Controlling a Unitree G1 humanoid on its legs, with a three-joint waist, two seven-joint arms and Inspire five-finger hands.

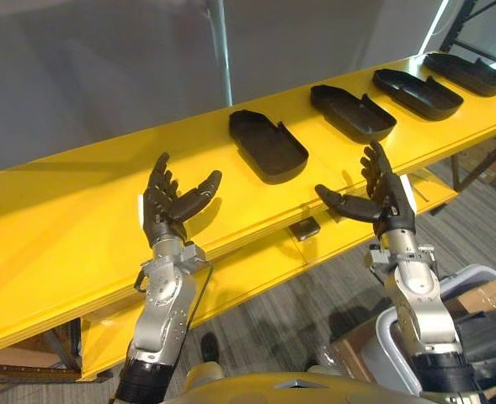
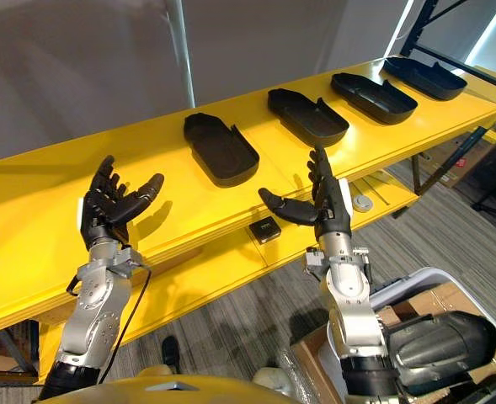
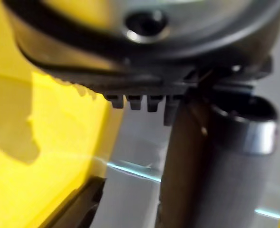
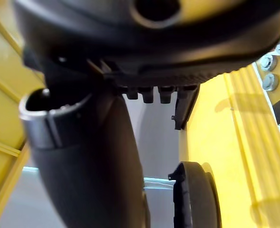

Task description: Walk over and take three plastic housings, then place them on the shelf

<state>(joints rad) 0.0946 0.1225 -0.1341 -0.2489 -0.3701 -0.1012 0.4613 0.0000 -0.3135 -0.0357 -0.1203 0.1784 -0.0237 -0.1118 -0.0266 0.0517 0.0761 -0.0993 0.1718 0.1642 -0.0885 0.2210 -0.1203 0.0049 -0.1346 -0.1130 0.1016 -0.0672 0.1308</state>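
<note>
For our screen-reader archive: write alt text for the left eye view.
The left hand and right hand hover open and empty before a yellow shelf; four black plastic housings lie in a row on it.

A small black block (image 1: 304,228) sits at centre frame, a silver disc (image 2: 363,203) to its right. Grey carpet (image 1: 315,295) spans the lower middle; a cardboard box (image 2: 437,305) lies lower right.

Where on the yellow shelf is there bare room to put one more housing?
The bare stretch of shelf left of the nearest housing, beyond the left hand. To the right it is crowded: three more housings lie close together in a row, past the right hand.
</note>
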